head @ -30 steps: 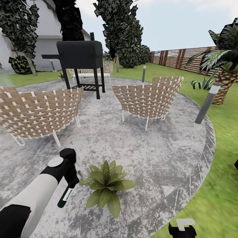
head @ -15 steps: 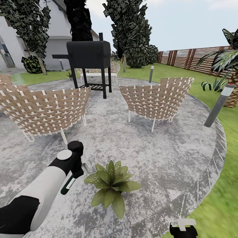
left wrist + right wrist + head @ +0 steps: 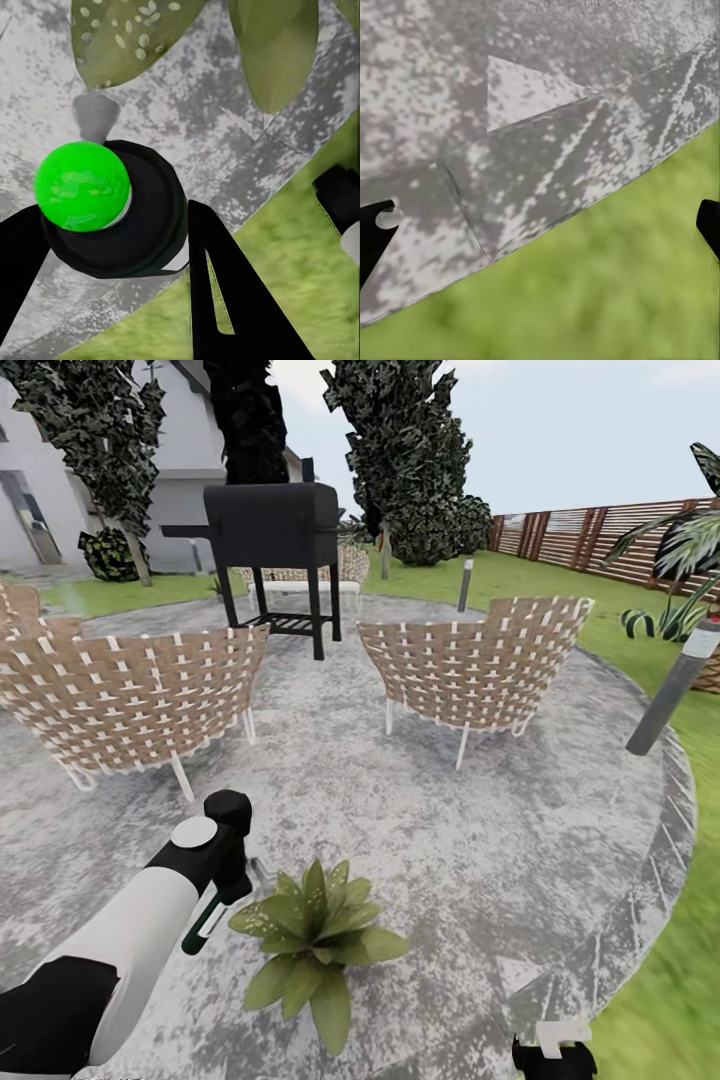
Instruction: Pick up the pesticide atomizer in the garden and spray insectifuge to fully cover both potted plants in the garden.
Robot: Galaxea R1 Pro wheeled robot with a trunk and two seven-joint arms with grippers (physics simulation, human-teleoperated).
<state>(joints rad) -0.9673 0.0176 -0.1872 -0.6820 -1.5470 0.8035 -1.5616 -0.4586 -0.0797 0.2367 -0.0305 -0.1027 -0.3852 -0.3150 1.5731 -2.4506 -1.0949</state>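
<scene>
In the lower left of the head view, the left gripper (image 3: pixel 222 885) is clenched on the pesticide atomizer (image 3: pixel 201 923), whose dark green body with its white label hangs down and to the left beneath the black wrist. Just right of it, low in the frame, one potted plant (image 3: pixel 312 943) spreads speckled leaves over the stone patio (image 3: pixel 480 840). The left wrist view looks along the black fingers (image 3: pixel 225 285) closed round the bottle, with a grey nozzle (image 3: pixel 95 114) pointing toward the leaves. The right gripper (image 3: pixel 540 225) stands released, fingertips wide apart over the patio edge and lawn (image 3: pixel 607 300). Two wicker chairs (image 3: pixel 478 665) and a black grill (image 3: pixel 272 525) stand beyond.
</scene>
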